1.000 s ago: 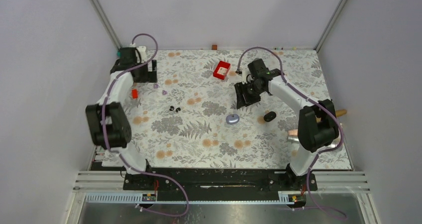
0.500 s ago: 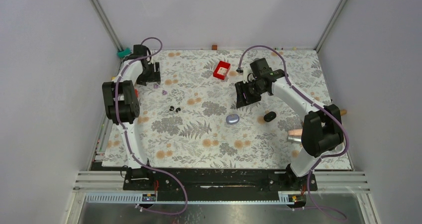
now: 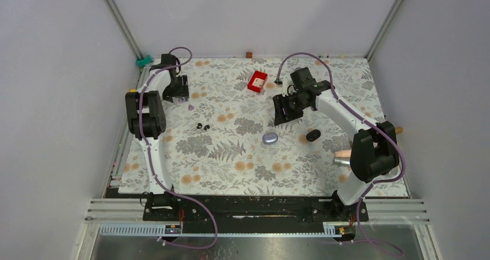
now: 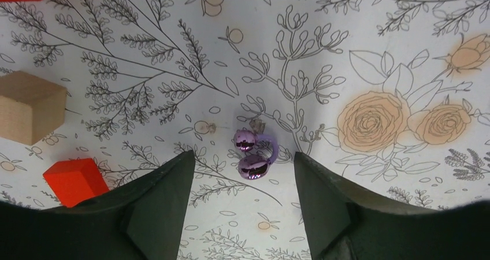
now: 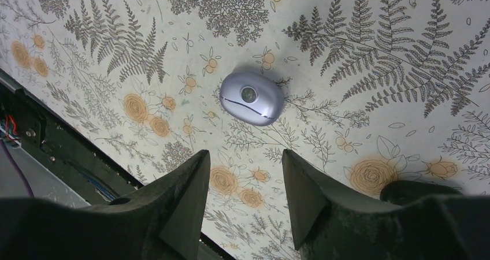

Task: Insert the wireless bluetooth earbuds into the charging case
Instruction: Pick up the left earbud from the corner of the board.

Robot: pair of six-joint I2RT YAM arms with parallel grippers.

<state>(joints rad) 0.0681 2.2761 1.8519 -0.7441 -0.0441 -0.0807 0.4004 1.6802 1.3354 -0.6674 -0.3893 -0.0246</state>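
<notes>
Both left gripper [image 4: 244,156] and right gripper [image 5: 244,153] gape empty. Right must centre over closed lavender-grey oval charging case [image 5: 252,98], wrist-view twelve o'clock.

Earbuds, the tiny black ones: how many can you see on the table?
2. One earbud and the second earbud lie side by side on the flowery cloth, left of the charging case. The case is shut, so its inside is hidden.

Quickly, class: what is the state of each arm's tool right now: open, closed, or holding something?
Left tool: open, holding nothing.
Right tool: open, holding nothing.
</notes>
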